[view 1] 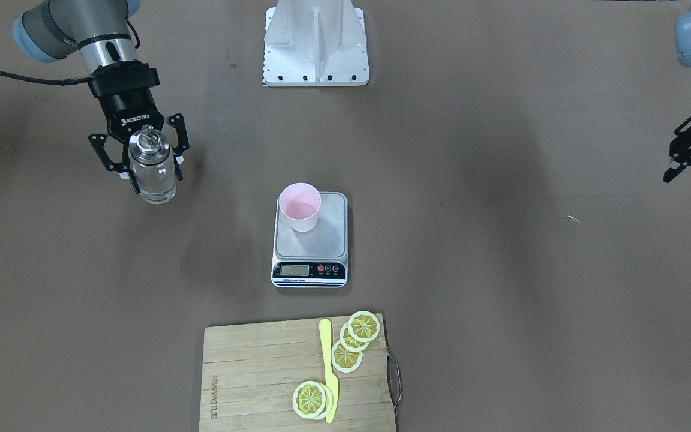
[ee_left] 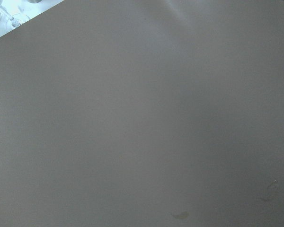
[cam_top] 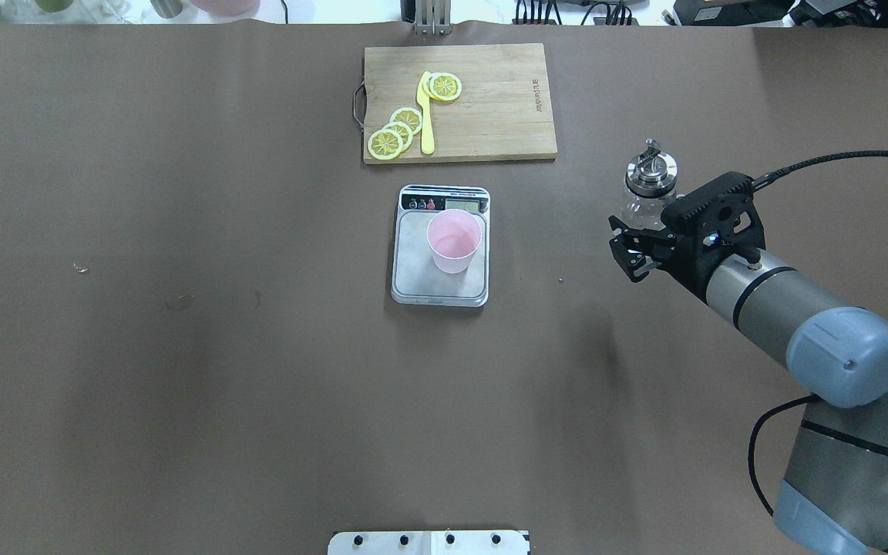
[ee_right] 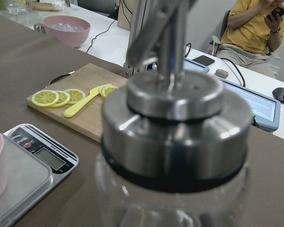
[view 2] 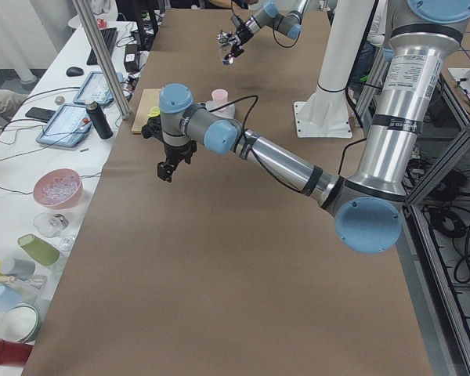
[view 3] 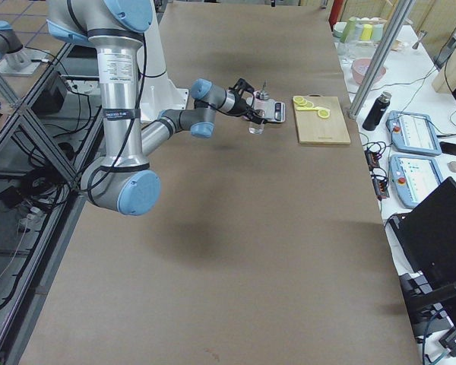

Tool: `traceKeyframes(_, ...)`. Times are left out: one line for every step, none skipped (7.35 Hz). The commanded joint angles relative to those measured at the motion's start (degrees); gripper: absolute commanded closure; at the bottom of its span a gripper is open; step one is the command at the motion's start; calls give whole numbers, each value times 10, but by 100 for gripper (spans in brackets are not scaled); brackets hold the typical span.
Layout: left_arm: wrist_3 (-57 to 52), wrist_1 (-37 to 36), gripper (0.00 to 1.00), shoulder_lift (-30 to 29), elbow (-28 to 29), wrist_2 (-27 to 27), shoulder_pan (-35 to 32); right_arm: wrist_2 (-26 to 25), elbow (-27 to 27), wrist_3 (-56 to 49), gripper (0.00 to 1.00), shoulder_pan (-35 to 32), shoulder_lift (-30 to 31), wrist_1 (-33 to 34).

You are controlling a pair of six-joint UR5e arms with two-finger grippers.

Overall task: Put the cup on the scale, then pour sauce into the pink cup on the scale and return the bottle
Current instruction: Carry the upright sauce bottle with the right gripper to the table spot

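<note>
item 1, cup (view 1: 299,207): pale pink, upright on the scale (view 1: 310,240), set off-centre toward the robot's right side of the grey platform. we cannot tell whether it holds any liquid.

item 2, scale: flat on the brown table (view 1: 501,270), display strip turned toward the cutting board (view 1: 261,378) and away from the robot's base plate (view 1: 315,45).

item 3, bottle (view 1: 153,162): clear glass with a metal pour-spout cap, upright, well apart from the scale on the robot's right. its base hangs well above the table. the sauce (view 1: 156,189) is colourless and we cannot gauge its level.

item 4, right gripper (view 1: 155,177): fingers (view 1: 180,141) spread to either side of the bottle's body. in the front-facing view we note a thin gap beside one pad and wide-splayed links, but we list it as clamped on the bottle, not opened.

item 5, left gripper (view 2: 167,172): hangs above bare table on the robot's left, well apart from the scale. the front-facing view cuts it at the frame edge, and its fingers are apart.

item 6, cutting board: wooden, beyond the scale on the operators' side, near it but not touching. on it we list a yellow knife (view 1: 327,372) lying crossways and lemon slices (view 1: 363,326) in two groups, one on each side of the knife.
</note>
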State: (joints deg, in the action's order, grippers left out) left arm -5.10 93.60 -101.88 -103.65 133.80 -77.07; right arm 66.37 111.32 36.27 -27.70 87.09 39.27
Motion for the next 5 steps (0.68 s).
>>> traceKeyframes(-37, 19, 3, 3, 21, 1, -7, 30, -85, 17, 83, -27, 14, -140)
traceKeyframes(-40, 19, 3, 4, 22, 1, -7, 45, -101, 18, 84, -40, 37, -173)
traceKeyframes(-56, 18, 3, 10, 23, 1, -9, 58, -105, 20, 84, -49, 42, -193)
traceKeyframes(-56, 18, 3, 10, 23, 1, -12, 58, -114, 20, 83, -48, 52, -211)
traceKeyframes(-56, 19, 3, 10, 23, 1, -12, 57, -144, 30, 83, -47, 52, -263)
